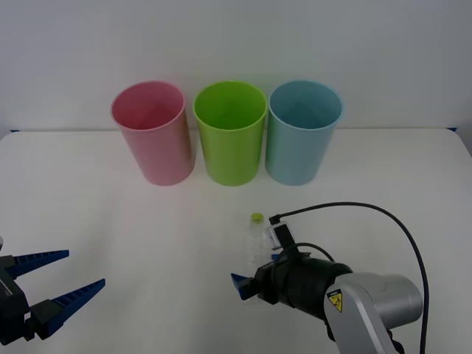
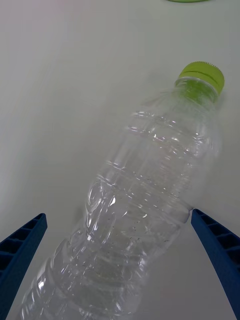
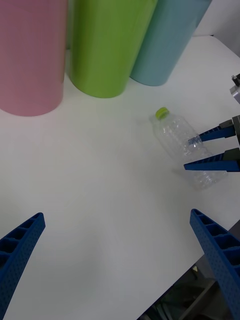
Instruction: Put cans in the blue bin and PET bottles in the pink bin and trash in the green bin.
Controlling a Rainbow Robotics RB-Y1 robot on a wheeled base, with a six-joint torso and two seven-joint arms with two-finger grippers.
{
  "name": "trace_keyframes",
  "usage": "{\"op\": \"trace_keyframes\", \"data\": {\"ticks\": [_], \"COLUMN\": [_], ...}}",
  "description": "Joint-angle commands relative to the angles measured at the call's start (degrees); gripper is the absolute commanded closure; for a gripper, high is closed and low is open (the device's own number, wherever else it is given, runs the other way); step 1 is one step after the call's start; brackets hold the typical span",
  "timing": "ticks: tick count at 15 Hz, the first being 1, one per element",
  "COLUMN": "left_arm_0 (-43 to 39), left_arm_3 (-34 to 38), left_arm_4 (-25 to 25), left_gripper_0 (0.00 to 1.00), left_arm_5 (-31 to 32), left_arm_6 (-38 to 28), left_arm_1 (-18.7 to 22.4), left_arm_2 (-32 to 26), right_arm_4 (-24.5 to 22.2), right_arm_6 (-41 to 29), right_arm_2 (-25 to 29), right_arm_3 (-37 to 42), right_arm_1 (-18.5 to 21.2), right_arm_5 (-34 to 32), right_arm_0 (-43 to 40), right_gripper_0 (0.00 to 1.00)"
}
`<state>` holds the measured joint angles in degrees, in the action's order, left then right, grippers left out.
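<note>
Clear crinkled plastic, yellow-green cap: PET bottle (image 1: 256, 243) lying flat on the white table (image 1: 147, 236), toward the near edge, cap aimed at the far edge. Not yet binned. Right gripper (image 2: 120, 260) down at table level, spread wide, blue fingers (image 2: 217, 250) flanking the bottle body, no contact visible. Grasp judged imminent, not made. Left gripper (image 1: 63, 284) released, hovering at the near left corner, idle. Pink bin (image 1: 151, 133), green bin (image 1: 230, 131), blue bin (image 1: 302, 131) upright in a row along the far edge, insides apparently bare. Remaining: clamp, lift, carry to pink bin, drop.
</note>
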<state>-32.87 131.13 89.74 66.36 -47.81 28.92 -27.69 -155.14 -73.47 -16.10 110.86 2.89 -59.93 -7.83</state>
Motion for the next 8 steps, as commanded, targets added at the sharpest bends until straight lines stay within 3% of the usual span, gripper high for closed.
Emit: {"op": "trace_keyframes", "data": {"ticks": [1, 5, 6, 7, 8], "left_arm_0": [0.0, 0.0, 0.0, 0.0, 0.0], "left_arm_3": [0.0, 0.0, 0.0, 0.0, 0.0], "left_arm_4": [0.0, 0.0, 0.0, 0.0, 0.0], "left_gripper_0": [0.0, 0.0, 0.0, 0.0, 0.0], "left_arm_5": [0.0, 0.0, 0.0, 0.0, 0.0], "left_arm_6": [0.0, 0.0, 0.0, 0.0, 0.0], "left_arm_1": [0.0, 0.0, 0.0, 0.0, 0.0], "left_arm_2": [0.0, 0.0, 0.0, 0.0, 0.0], "right_arm_4": [0.0, 0.0, 0.0, 0.0, 0.0], "right_arm_6": [0.1, 0.1, 1.1, 1.2, 1.3], "right_arm_2": [-0.5, -1.0, -1.1, -1.2, -1.2], "right_arm_3": [-1.8, -2.4, -2.7, -3.1, -3.3], "right_arm_1": [0.0, 0.0, 0.0, 0.0, 0.0], "right_arm_5": [1.8, 2.9, 3.4, 3.9, 4.1], "right_arm_0": [0.3, 0.3, 0.3, 0.3, 0.3], "right_gripper_0": [0.0, 0.0, 0.14, 0.65, 0.91]}}
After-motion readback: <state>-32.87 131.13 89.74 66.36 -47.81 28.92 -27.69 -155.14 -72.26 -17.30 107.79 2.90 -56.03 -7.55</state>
